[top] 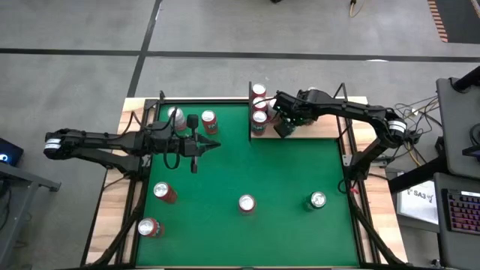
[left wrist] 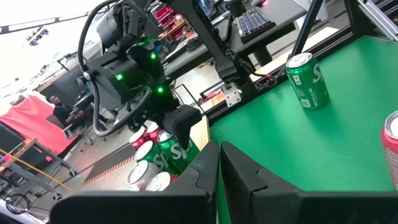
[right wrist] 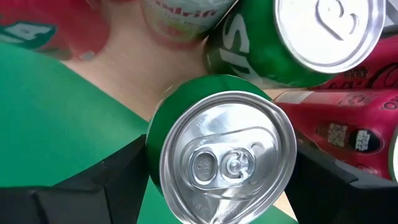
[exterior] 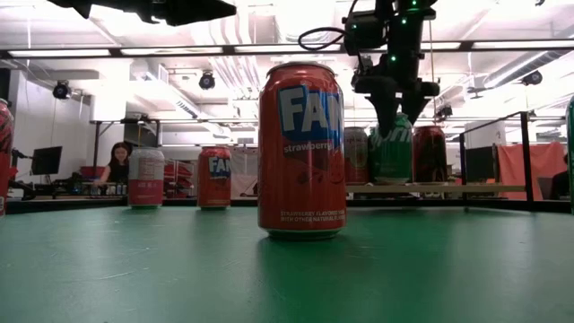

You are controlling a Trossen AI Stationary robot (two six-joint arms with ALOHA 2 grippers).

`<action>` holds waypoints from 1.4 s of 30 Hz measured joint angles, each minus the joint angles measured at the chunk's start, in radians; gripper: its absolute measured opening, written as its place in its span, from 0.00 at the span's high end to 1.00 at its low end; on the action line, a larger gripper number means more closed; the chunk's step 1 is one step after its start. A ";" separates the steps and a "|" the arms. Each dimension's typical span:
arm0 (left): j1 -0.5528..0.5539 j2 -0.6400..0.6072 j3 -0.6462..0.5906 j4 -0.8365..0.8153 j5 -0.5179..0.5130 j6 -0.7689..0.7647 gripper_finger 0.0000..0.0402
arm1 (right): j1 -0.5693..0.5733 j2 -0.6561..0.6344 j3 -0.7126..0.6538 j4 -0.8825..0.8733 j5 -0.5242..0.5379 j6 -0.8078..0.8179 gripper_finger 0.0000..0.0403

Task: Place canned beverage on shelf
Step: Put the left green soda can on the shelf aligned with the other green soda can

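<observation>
1. My right claw [right wrist: 217,165] is open around the green can [right wrist: 221,155], over the shelf [top: 319,129] edge.
2. Neighbour cans [top: 259,101] touch close; a skewed release could topple them.
3. Left claw [top: 208,146] together, idle above worktop [top: 285,180].

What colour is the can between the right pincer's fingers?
Green, with a silver top; the can shows best in the right wrist view.

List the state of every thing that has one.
Green aluminium can: upright, not yet gripped, at the shelf's edge.
Right gripper: jaws part open around this can.
Left gripper: jaws shut, empty.
Pale wooden shelf: carries upright cans.
Red strawberry can: upright on green table.
</observation>
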 joint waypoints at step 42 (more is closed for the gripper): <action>0.000 0.000 0.000 0.003 0.000 0.000 1.00 | 0.001 -0.032 0.140 -0.045 0.043 -0.033 0.14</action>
